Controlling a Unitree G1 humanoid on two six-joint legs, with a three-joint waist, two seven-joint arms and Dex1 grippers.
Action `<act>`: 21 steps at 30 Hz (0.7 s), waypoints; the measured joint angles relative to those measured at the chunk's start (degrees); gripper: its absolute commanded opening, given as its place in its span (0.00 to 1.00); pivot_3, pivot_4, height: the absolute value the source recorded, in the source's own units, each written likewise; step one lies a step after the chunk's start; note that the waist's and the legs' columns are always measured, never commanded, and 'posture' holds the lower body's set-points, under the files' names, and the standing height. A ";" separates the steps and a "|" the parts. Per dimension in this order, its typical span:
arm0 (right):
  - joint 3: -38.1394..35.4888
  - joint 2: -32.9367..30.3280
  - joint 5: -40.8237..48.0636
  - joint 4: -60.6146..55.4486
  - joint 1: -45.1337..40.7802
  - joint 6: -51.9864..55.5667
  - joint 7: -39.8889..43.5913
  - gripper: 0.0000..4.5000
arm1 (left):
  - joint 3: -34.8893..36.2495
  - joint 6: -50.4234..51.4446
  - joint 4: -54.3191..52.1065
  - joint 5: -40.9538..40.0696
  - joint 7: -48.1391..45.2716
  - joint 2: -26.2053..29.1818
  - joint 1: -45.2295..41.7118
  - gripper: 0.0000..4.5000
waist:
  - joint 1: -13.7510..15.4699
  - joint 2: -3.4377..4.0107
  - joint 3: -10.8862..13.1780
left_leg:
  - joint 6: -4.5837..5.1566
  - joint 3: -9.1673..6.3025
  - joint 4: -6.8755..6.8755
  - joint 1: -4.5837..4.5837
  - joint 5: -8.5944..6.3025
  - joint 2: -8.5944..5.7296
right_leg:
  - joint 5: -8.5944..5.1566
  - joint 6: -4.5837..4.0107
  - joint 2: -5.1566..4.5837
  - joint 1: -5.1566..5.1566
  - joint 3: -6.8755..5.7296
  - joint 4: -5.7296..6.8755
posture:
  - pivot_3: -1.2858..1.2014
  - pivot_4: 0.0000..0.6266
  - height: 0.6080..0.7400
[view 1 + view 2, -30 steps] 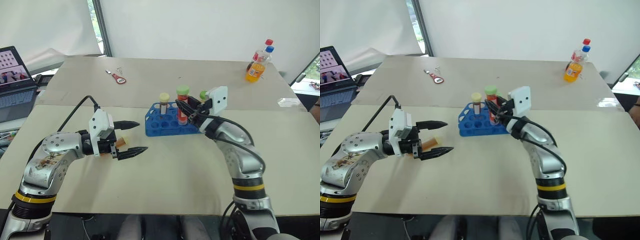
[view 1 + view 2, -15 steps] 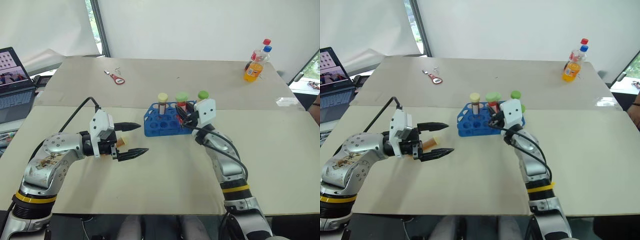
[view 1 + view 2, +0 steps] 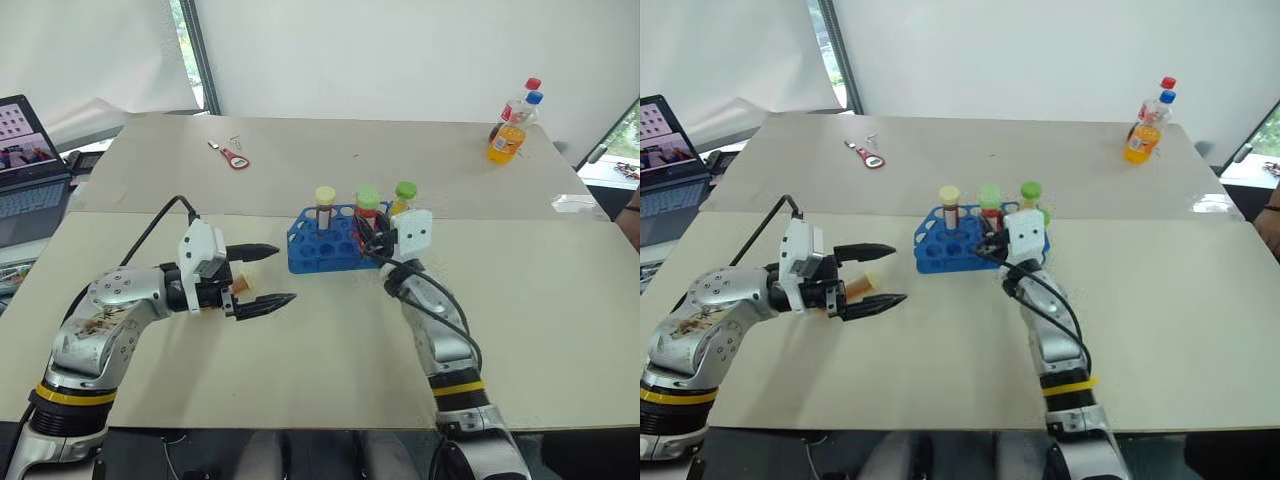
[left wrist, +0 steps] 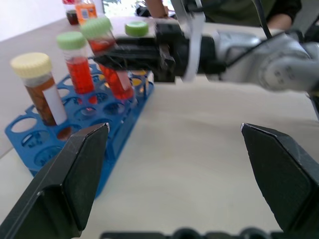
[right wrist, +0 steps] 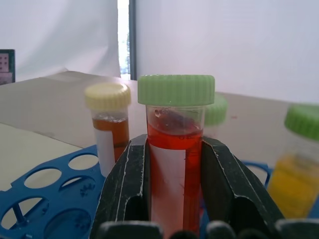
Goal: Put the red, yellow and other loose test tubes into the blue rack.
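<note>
One clear plastic tube of red liquid with a green cap (image 5: 175, 164) stands nearly upright, pinched in the right gripper (image 5: 174, 199), its foot entering the bright blue holed rack (image 3: 325, 240) directly below. Left gripper (image 4: 174, 164) waits wide, empty, well apart.

This looks like a robotics test space: two plain beige tables (image 3: 300, 150) pushed together, white sheeting (image 3: 420, 50) hung behind them at 12 o'clock, and an open laptop (image 3: 25, 165) on a side table at 9 o'clock.
</note>
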 measured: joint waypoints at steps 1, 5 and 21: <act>-0.17 0.31 0.14 0.16 0.50 -1.05 -0.24 0.33 | 0.00 0.52 0.23 0.00 0.84 -0.24 -0.73 1.00 | -0.01 0.00 0.00 | 0.00 0.00 0.00 0.01 0.00 0.00 | 0.00 0.00 0.00 0.00 0.00 0.00 | 0.52 0.24 1.00; -0.21 0.50 0.12 1.50 0.96 -1.87 -0.70 0.68 | 0.00 2.42 0.72 -0.01 3.13 -0.41 -3.03 1.00 | -0.15 0.00 0.00 | 0.00 -0.03 -0.01 0.01 0.00 0.00 | 0.00 0.00 0.00 0.00 0.00 0.04 | 0.52 0.24 1.00; 0.41 -19.43 5.92 -26.87 13.32 18.97 14.77 0.83 | -6.50 13.31 4.61 10.31 -6.70 28.62 -12.16 1.00 | -1.16 -0.03 0.05 | 0.01 0.10 -0.09 0.01 0.00 0.03 | -0.14 -0.08 0.09 -0.04 0.00 -0.19 | 0.52 0.24 1.00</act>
